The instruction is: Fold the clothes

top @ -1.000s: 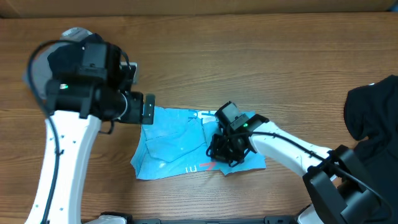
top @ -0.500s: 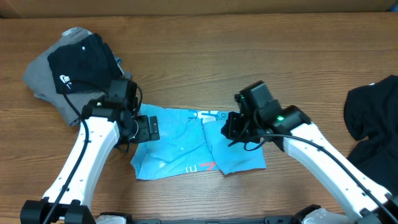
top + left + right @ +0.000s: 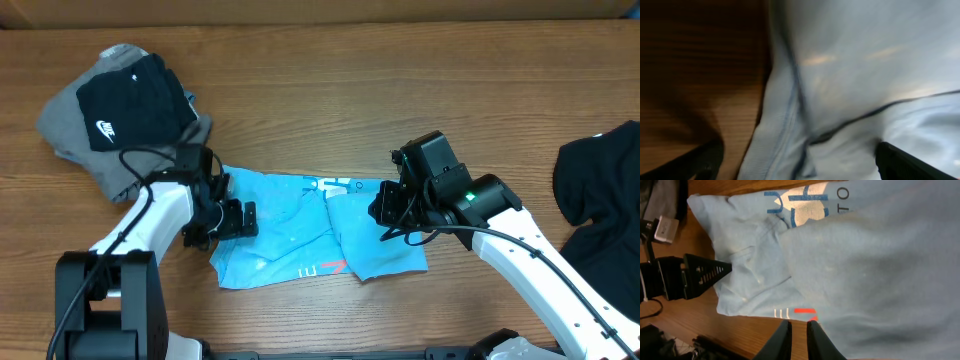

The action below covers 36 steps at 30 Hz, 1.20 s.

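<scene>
Surface: wooden table (image 3: 330, 110), brown grain running left to right
Top edge of frame: paler tan strip
Light: even, soft shadows

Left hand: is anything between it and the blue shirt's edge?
Nothing visible. The left hand sits open right at the left edge of the blue shirt, one finger over the shirt, the other over bare table. The grey and black pile lies behind it, apart.
</scene>
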Available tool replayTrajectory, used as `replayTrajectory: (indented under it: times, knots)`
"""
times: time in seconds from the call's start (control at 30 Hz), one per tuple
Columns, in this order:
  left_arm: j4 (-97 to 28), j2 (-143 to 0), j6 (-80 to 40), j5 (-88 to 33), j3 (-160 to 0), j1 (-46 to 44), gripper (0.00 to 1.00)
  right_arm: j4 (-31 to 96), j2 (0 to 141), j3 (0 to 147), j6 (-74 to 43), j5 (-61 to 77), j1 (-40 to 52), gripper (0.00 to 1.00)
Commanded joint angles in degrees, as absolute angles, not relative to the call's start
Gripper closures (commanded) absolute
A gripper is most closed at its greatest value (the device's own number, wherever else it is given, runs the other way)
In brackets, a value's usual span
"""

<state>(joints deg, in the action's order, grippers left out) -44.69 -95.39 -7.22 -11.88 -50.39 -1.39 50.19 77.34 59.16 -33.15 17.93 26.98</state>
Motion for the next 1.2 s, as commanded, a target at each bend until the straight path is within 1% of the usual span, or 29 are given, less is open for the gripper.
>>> replayTrajectory:
  times: [0.0, 0.03, 0.07, 0.1, 0.13, 0.2, 0.3, 0.5, 0.73, 0.8, 0.9, 1.0, 1.03, 1.1, 1.17]
  knots:
    - [-43.97, -101.89, -3.77, -14.04, -48.75, -1.19, 0.08, 50.15, 76.25, 60.29, -32.73, 16.69, 26.59, 0.85]
    - [-43.97, -102.94, -3.77, -14.06, -48.75, -1.19, 0.14, 50.19, 76.25, 60.29, -32.73, 16.69, 26.59, 0.85]
    - [-43.97, -103.81, -3.77, -14.17, -48.75, -1.19, 0.25, 50.28, 76.25, 60.29, -32.73, 16.69, 26.59, 0.85]
    - [-43.94, -104.51, -3.75, -14.24, -48.75, -1.19, 0.36, 50.33, 76.25, 60.29, -32.73, 16.67, 26.59, 0.85]
    - [-43.94, -105.03, -3.44, -14.24, -48.75, -1.19, 0.51, 50.35, 76.25, 60.29, -32.73, 16.56, 26.59, 0.85]
    - [-43.92, -105.27, -2.59, -14.98, -48.75, -1.19, 0.73, 50.3, 76.25, 60.29, -32.73, 16.49, 26.59, 0.85]
    - [-44.64, -105.19, -2.0, -15.11, -49.15, -1.19, 0.96, 50.3, 76.25, 60.29, -32.75, 16.12, 26.59, 0.86]
    - [-53.36, -103.66, -1.26, -13.82, -55.33, -1.08, 0.96, 50.61, 76.25, 60.29, -32.75, 16.08, 26.59, 0.85]
    - [-68.93, -97.34, -3.22, -4.54, -70.02, -1.08, 0.96, 51.18, 76.23, 60.29, -32.75, 15.09, 26.59, 0.85]
    - [-72.64, -96.05, -3.22, -3.84, -74.56, -1.1, 0.96, 51.2, 76.23, 60.29, -32.77, 14.37, 26.59, 0.85]
    - [-77.19, -95.02, -3.38, -4.54, -81.14, -1.43, 0.96, 51.2, 76.23, 60.29, -32.77, 13.67, 26.37, 0.85]
    - [-80.77, -94.61, -3.44, -9.26, -86.8, -3.27, 0.96, 51.33, 76.23, 60.29, -32.82, 12.8, 25.26, 0.84]
    - [-81.3, -94.59, -3.46, -11.18, -88.16, -4.16, 0.96, 51.37, 76.23, 60.29, -33.04, 12.58, 24.51, 0.84]
    - [-81.3, -94.59, -3.92, -13.65, -90.08, -6.52, 0.96, 51.48, 76.23, 60.29, -33.06, 12.51, 22.83, 0.8]
    - [-79.92, -94.59, -5.96, -13.61, -90.65, -10.04, 0.96, 51.81, 76.23, 60.29, -33.21, 12.29, 20.6, 0.78]
